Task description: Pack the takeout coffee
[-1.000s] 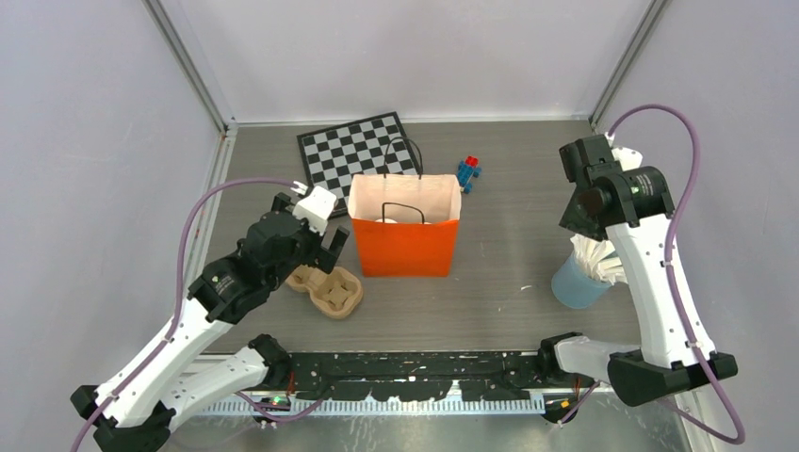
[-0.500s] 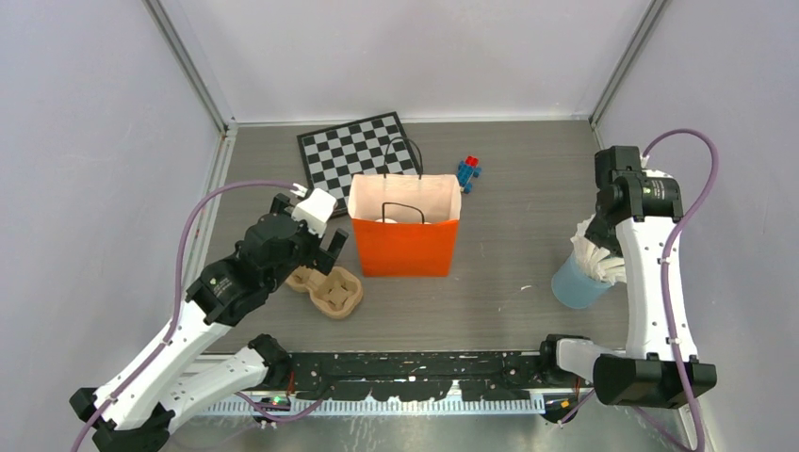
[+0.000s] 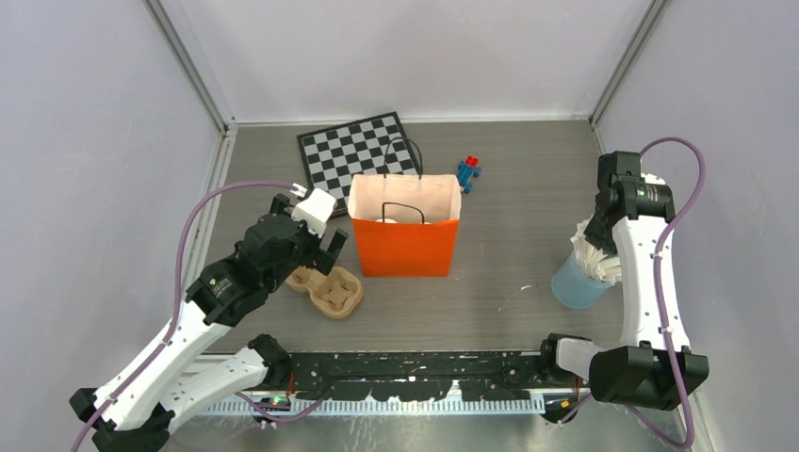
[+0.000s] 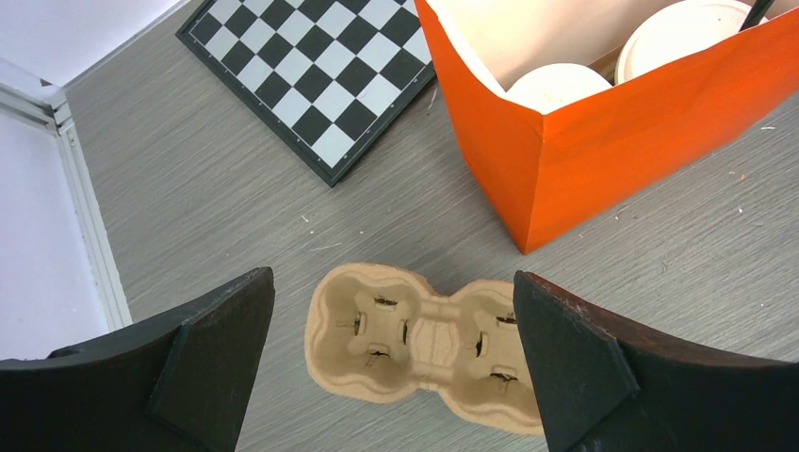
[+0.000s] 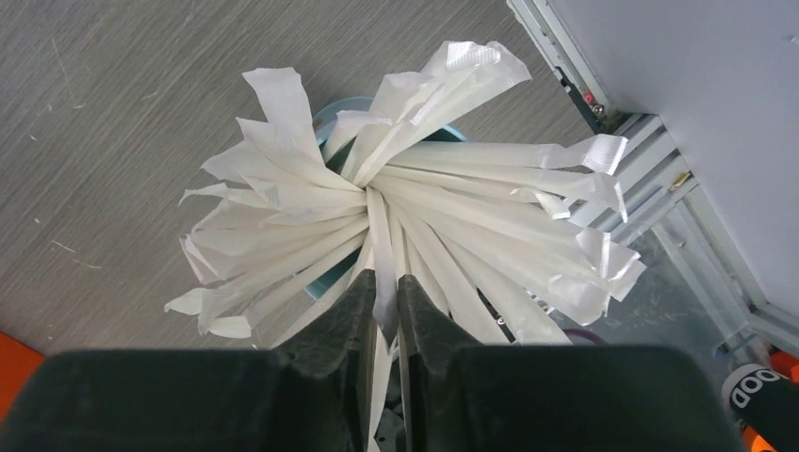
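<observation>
Sitting down inside the orange paper bag (image 3: 405,247) were two takeout coffee cups (image 4: 558,87), side by side. From the left wrist view only their round white lids (image 4: 680,36) showed over the bag's rim, the bag's wall hiding their sides. The bag stood upright with its mouth open, its black handles (image 3: 403,209) arching over the top. Just left of the bag, toward its near side, lay the tan pulp cup tray (image 4: 424,344), sockets facing up. The left gripper (image 4: 391,282) hung right above that tray, fingers spread wide and holding nothing. Behind the bag lay a checkerboard (image 3: 353,151), and off the bag's far right corner a small blue-and-red toy (image 3: 468,171). Well to the right of the bag stood a pale blue tumbler (image 3: 577,282) stuffed with paper-wrapped straws (image 5: 443,179) that fanned out. The right gripper (image 5: 384,281) pointed down into that bunch, its fingers pinched on what looked like one wrapped straw (image 5: 381,226), though the strips crowded too close for me to be sure.
</observation>
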Tool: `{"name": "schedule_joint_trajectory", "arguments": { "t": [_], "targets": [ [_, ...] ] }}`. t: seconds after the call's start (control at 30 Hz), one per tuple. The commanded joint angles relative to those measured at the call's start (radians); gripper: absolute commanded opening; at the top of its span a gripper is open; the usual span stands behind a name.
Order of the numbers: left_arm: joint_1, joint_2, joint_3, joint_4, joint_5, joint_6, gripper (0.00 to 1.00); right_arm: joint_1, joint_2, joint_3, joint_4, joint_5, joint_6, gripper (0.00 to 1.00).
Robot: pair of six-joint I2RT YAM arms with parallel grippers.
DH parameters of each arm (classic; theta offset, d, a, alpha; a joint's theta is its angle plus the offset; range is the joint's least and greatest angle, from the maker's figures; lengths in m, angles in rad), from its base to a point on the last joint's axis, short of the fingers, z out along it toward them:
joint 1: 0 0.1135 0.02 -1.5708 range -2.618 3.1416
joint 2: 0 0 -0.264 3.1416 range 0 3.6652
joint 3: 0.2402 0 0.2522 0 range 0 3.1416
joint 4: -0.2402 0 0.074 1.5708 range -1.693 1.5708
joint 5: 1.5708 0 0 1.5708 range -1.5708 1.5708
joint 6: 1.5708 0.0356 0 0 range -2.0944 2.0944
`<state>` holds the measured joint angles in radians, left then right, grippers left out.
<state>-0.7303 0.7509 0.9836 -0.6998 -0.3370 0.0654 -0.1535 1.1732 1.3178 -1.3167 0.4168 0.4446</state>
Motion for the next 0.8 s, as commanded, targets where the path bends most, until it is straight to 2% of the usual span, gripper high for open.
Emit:
{"name": "schedule_joint_trajectory", "arguments": {
  "t": [0.0, 0.1, 0.23, 0.77],
  "targets": [
    [0.006, -0.004, -0.007, 0.047, -0.003, 0.013, 1.00, -0.004, -0.034, -0.004, 0.045, 0.027, -0.039, 0.12],
    [0.006, 0.000, -0.017, 0.075, 0.004, 0.014, 1.00, -0.003, -0.031, 0.054, 0.013, 0.048, -0.049, 0.01],
    [0.006, 0.011, -0.029, 0.111, 0.024, 0.025, 1.00, -0.004, -0.018, 0.148, -0.070, 0.091, -0.054, 0.00],
    [0.006, -0.018, -0.120, 0.259, 0.050, 0.033, 1.00, -0.004, -0.048, 0.473, -0.307, 0.074, -0.023, 0.00]
  ]
}}
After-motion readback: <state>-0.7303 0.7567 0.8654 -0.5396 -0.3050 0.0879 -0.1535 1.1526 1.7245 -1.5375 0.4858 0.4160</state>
